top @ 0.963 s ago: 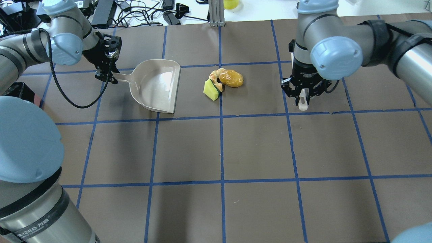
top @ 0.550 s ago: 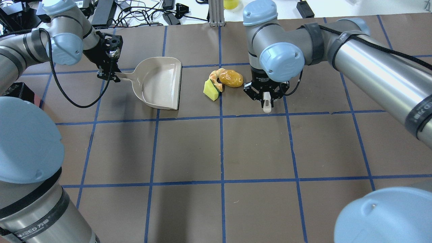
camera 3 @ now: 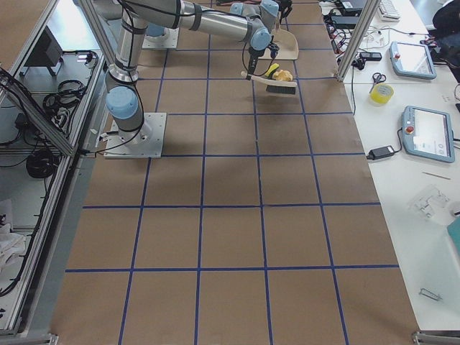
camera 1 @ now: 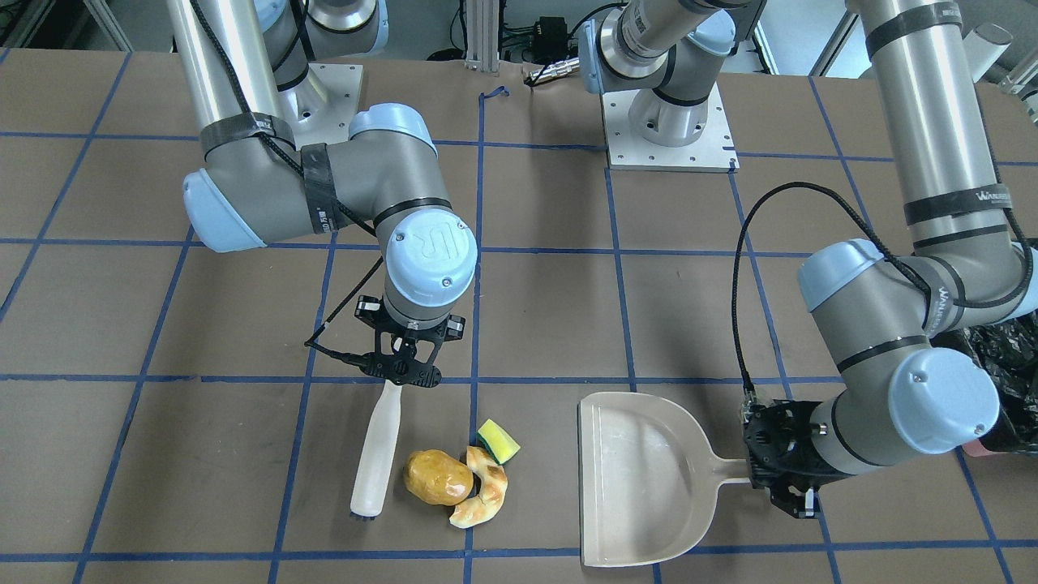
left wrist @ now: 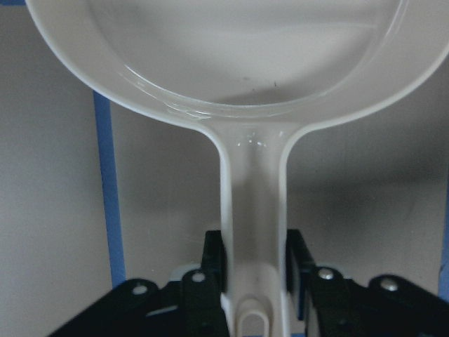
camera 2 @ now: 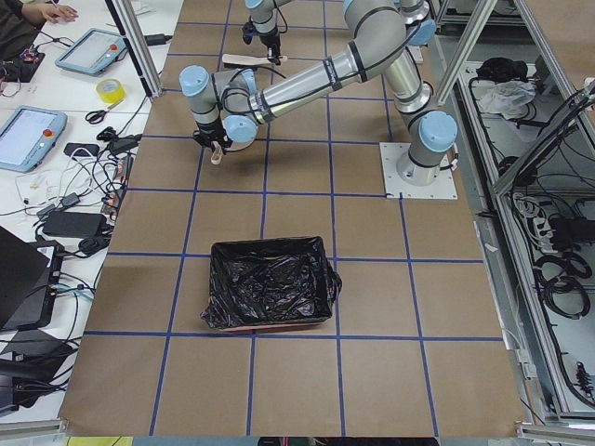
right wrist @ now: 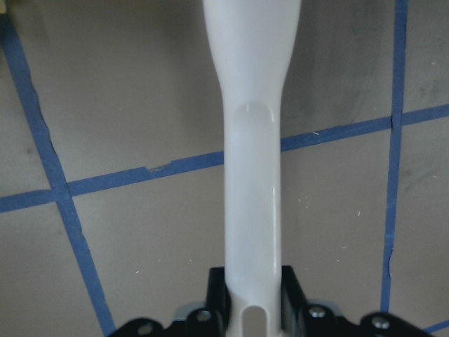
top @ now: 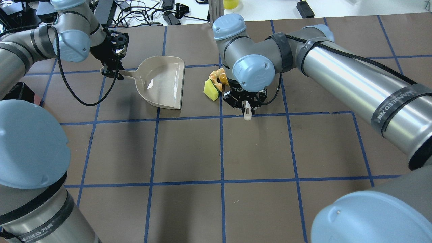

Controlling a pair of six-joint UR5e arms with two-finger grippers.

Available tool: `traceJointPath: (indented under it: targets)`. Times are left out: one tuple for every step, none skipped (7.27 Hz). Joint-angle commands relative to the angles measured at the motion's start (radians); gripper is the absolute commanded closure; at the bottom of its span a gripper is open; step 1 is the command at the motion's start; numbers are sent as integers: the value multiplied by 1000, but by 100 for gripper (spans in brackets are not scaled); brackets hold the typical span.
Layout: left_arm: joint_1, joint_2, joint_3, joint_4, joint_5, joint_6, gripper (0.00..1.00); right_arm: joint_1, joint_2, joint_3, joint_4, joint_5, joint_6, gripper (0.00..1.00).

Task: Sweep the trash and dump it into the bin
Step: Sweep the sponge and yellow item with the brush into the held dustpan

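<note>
The trash lies in a tight cluster: a golden-brown potato lump (camera 1: pixel 438 477), a tan croissant piece (camera 1: pixel 485 487) and a yellow wedge (camera 1: pixel 498 440). In the overhead view the croissant (top: pixel 216 76) and wedge (top: pixel 210 90) show, while the right arm hides the potato. My right gripper (camera 1: pixel 403 373) is shut on a white brush handle (camera 1: pixel 377 450), with the brush head down beside the potato. My left gripper (top: pixel 113 69) is shut on the handle of the beige dustpan (top: pixel 162 84), whose open lip faces the trash. The black-lined bin (camera 2: pixel 270 283) stands far off on my left.
The table is brown paper with blue tape gridlines (top: pixel 221 145). Cables and devices lie beyond the far edge (top: pixel 148 13). A metal post (top: pixel 216 13) stands at the far edge. The bin's black bag shows at the front view's right edge (camera 1: pixel 1001 357).
My right arm has swept the brush leftward across the table until it is next to the trash. My left gripper has shifted the dustpan slightly toward the trash.
</note>
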Motion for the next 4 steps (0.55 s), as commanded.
traceJointPath:
  targets:
    - [-22,-1,8,-1,24,-14,100,11,12,-7,-10,1,14,100]
    - [-22,-1,8,-1,24,-14,100,11,12,-7,-15,10,12,100]
    - [-22,1,8,-1,25,-14,100,12,10,-7,-15,10,8,100]
    - [-24,1,7,-1,31,-14,100,17,12,-7,-15,11,3,100]
